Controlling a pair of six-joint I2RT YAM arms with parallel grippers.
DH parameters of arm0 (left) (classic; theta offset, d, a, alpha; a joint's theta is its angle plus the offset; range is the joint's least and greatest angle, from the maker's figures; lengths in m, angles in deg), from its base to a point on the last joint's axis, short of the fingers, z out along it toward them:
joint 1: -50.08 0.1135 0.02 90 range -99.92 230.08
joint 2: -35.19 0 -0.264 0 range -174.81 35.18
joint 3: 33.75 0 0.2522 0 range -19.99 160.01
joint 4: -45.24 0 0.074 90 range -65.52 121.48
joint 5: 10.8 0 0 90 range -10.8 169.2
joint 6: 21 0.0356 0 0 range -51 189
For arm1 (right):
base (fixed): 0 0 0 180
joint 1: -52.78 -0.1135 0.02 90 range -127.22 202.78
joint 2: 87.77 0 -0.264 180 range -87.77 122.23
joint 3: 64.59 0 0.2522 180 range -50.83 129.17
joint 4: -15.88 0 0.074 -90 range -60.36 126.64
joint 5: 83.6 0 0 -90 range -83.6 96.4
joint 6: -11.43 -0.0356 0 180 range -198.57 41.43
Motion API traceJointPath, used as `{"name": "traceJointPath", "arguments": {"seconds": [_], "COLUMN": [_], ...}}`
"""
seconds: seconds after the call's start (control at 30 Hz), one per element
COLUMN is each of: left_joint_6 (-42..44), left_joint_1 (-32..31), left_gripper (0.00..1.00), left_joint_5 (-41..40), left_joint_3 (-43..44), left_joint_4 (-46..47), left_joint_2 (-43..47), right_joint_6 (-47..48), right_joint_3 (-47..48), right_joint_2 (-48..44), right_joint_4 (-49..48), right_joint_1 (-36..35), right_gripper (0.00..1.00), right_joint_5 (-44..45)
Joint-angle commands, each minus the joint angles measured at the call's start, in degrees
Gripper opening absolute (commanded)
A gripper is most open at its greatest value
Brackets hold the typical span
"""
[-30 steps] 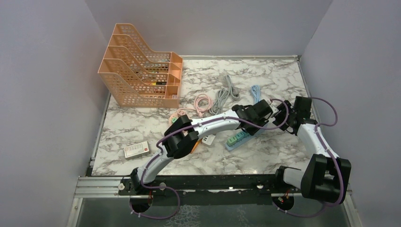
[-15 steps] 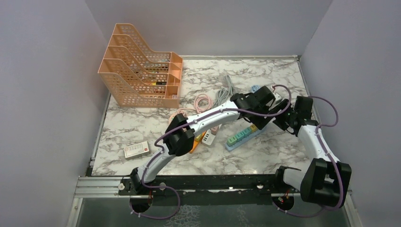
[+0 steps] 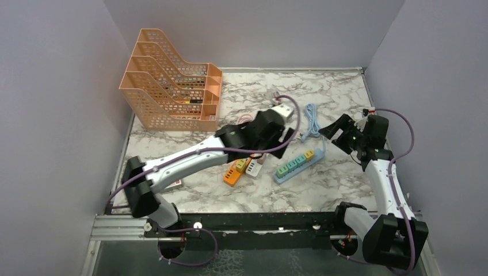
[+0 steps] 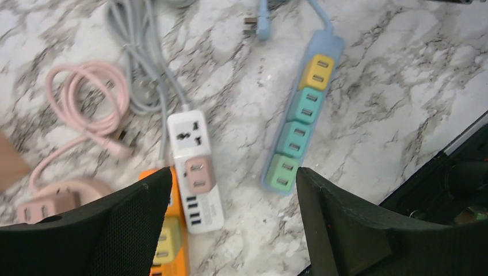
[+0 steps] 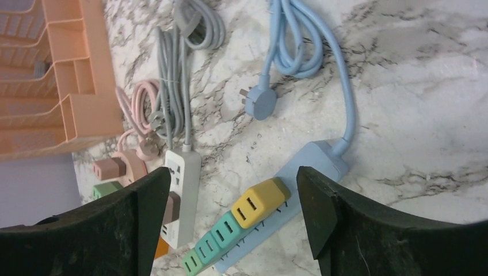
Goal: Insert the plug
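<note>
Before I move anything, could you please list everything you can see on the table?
file rack: one, peach-orange, far left
blue power strip: one, pale blue with yellow, teal and green sockets, centre right
blue plug: one, pale blue, lying loose beyond that strip
white power strip: one, white, left of the blue one
grey cable: one, grey, running from the white strip
orange power strip: one, orange, beside the white one
pink cable: one coil, pink, left of the grey cable
table: one, marbled white and grey
left gripper: one, black, above the strips, jaws open, empty
right gripper: one, black, above the blue strip, jaws open, empty
</note>
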Motion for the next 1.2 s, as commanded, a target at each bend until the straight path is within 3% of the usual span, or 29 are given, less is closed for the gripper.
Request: {"name": "traceJointPath", "arguments": {"seconds": [0.0,0.07,0.27,0.37,0.5,0.83,1.17], "left_joint_6": [-5.7,-7.2,-10.6,-10.6,-4.1,1.7,0.6], "left_joint_1": [1.0,1.3,1.5,1.5,1.5,1.5,1.5], "left_gripper": [0.82,0.82,0.86,0.98,0.99,0.99,0.99], "left_joint_5": [-10.2,-12.1,-20.5,-24.6,-29.1,-37.8,-37.4], "left_joint_3": [-18.1,-24.8,-39.2,-40.9,-38.4,-32.1,-33.0], "left_joint_4": [6.7,7.2,4.6,0.9,-2.3,-6.2,-6.9], "left_joint_2": [18.7,26.8,51.2,61.5,70.3,75.6,75.3], "right_joint_6": [3.8,4.2,6.1,7.3,8.2,7.1,7.2], "right_joint_3": [1.6,2.9,6.8,9.5,13.6,19.6,20.7], "right_joint_2": [-1.8,-1.5,-4.0,-8.7,-16.0,-22.1,-22.9], "right_joint_4": [-2.4,-1.5,6.1,11.2,16.1,24.4,25.3], "right_joint_1": [-0.2,-1.1,-2.6,-2.6,-2.6,-2.6,-2.6], "right_gripper": [0.86,0.95,1.00,1.00,1.00,1.00,1.00], "right_joint_5": [-7.8,-7.6,-3.4,-0.1,4.7,13.2,13.7]}}
